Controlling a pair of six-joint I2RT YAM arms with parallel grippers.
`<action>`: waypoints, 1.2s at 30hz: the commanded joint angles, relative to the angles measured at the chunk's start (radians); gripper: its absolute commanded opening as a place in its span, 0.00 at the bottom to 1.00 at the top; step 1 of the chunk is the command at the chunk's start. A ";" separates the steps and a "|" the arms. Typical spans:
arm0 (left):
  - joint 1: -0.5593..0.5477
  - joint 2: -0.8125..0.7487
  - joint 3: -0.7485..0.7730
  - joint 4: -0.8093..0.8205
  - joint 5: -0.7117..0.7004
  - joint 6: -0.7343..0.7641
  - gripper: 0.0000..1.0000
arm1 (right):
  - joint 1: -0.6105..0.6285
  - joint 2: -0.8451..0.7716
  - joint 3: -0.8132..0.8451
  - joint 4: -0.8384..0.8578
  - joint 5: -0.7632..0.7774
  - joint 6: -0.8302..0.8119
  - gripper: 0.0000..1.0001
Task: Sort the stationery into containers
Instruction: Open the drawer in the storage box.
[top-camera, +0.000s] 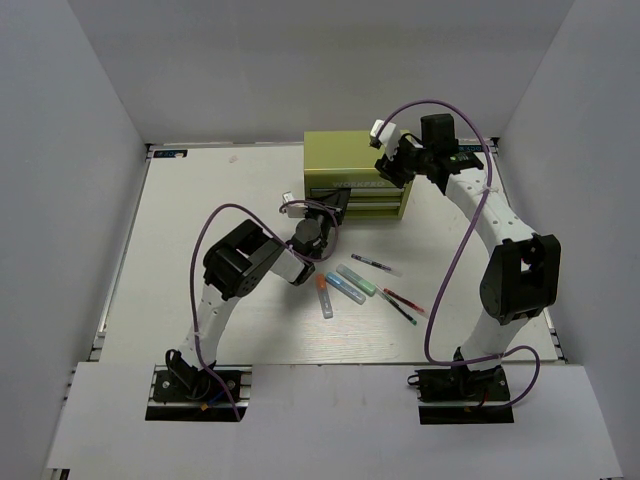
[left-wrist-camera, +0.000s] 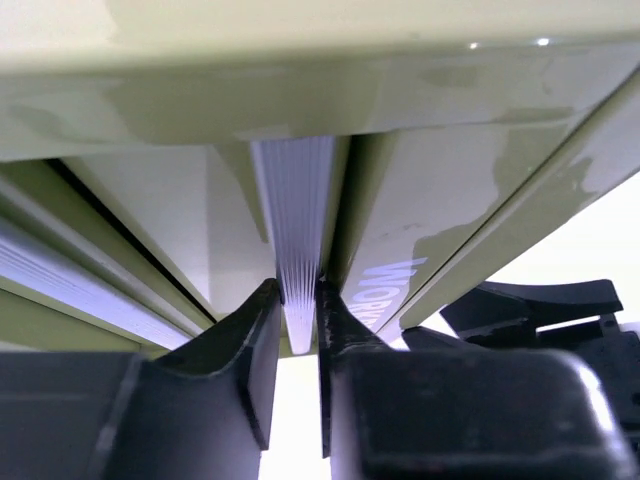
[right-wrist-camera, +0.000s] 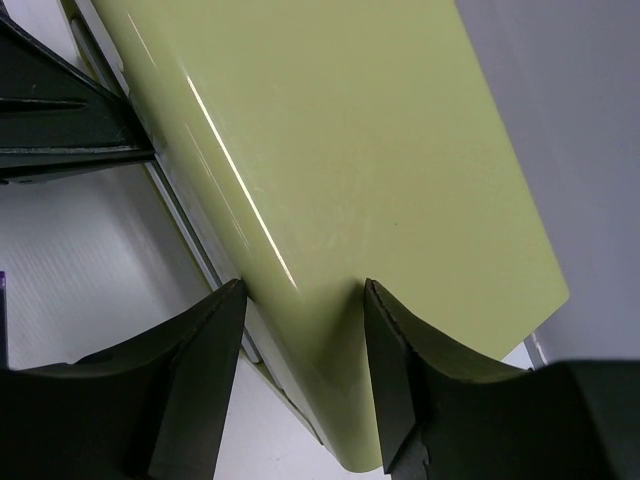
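Observation:
The olive-green tool chest (top-camera: 350, 158) stands at the back middle of the table. My left gripper (top-camera: 336, 207) is shut on the ribbed silver handle (left-wrist-camera: 293, 225) of a front drawer (left-wrist-camera: 410, 215), beside the "WORKPRO" lettering. My right gripper (top-camera: 392, 163) is open; its jaws straddle the chest's top front edge (right-wrist-camera: 330, 190) near the right corner. On the table in front lie the orange-red marker (top-camera: 323, 294), blue marker (top-camera: 343, 290), green marker (top-camera: 357, 280), clear pen (top-camera: 373, 263), red pen (top-camera: 405, 298) and dark pen (top-camera: 401, 311).
White walls close in the table on the left, back and right. The left arm's forearm (top-camera: 300, 255) lies just left of the markers. The right arm arches over the table's right side, and its purple cable (top-camera: 455, 250) hangs there.

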 joint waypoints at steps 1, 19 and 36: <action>0.021 0.015 0.033 0.090 -0.078 0.006 0.25 | 0.001 0.001 0.015 -0.086 -0.021 0.003 0.55; -0.016 -0.002 -0.137 0.231 -0.069 0.006 0.00 | 0.001 0.053 0.066 -0.162 0.027 -0.005 0.51; -0.117 -0.094 -0.344 0.325 -0.086 0.033 0.00 | 0.004 0.090 0.097 -0.186 0.096 0.043 0.51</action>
